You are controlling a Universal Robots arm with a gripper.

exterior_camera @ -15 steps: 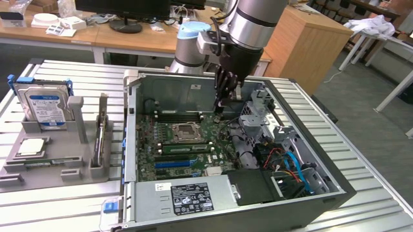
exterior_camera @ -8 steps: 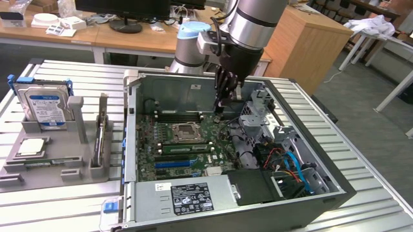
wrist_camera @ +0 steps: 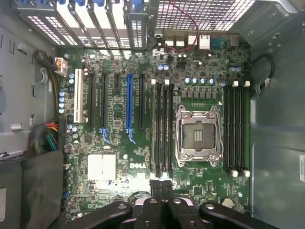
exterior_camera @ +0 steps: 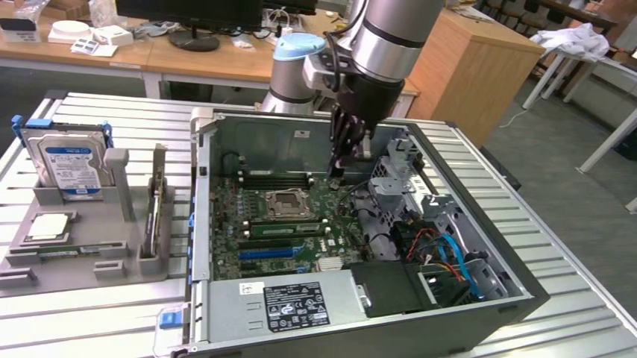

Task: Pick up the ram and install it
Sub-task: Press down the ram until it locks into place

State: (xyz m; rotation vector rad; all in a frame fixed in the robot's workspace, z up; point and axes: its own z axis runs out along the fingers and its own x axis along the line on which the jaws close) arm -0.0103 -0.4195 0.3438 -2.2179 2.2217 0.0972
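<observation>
Gray tray (exterior_camera: 119, 257), exterior view's left: hard drive (exterior_camera: 65, 165) upright at back, ram (exterior_camera: 66, 254) flat in front groove, untouched. Open PC case (exterior_camera: 478, 298) beside tray; another green stick (exterior_camera: 283, 228) seated in slot by CPU socket (wrist_camera: 198, 136). Gripper (exterior_camera: 336, 173) above motherboard (wrist_camera: 81, 143), well apart from ram; claw narrow, fingers (wrist_camera: 155, 191) together, nothing between.

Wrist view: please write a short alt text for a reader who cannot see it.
A green motherboard lies inside an open computer case, seen from above, with an empty silver processor socket between two banks of black memory slots. The gripper hangs above the board near one bank.
</observation>
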